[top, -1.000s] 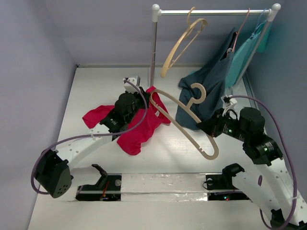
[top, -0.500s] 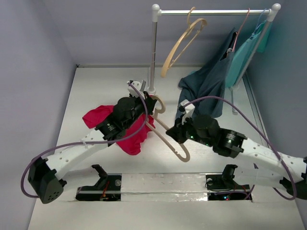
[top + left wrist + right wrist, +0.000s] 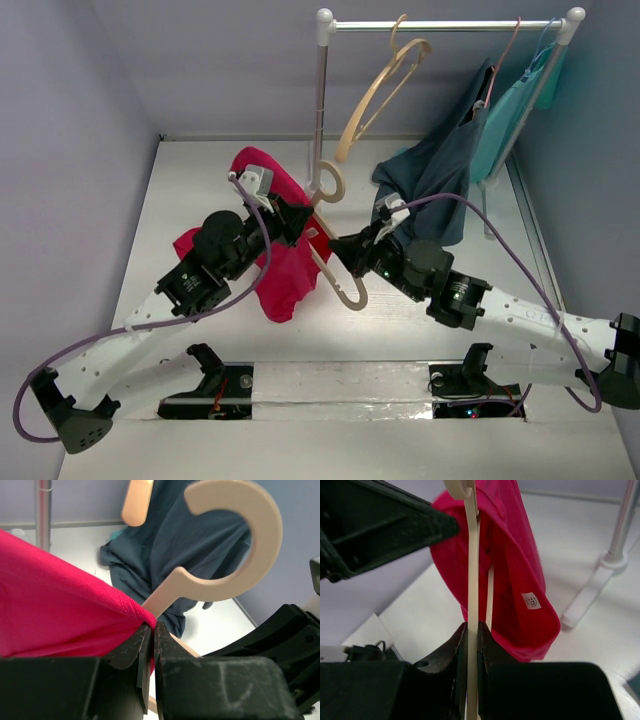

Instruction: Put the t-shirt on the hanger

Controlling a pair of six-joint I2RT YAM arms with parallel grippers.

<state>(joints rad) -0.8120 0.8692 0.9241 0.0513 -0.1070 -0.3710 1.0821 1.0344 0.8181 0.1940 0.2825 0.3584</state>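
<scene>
Our left tool [image 3: 148, 630] is clenched on the t-shirt [image 3: 275, 280] edge, held up above the desk [image 3: 200, 180] centre. Our right tool [image 3: 472, 630] grasps the hanger [image 3: 267, 540] arm, at three o'clock of the cloth.

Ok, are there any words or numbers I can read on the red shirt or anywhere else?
There are no words or numbers that can be read.
White tag on the t-shirt: it has a small grey printed mark, too small and blurred to read.
Hanger: no writing shows on it.
</scene>
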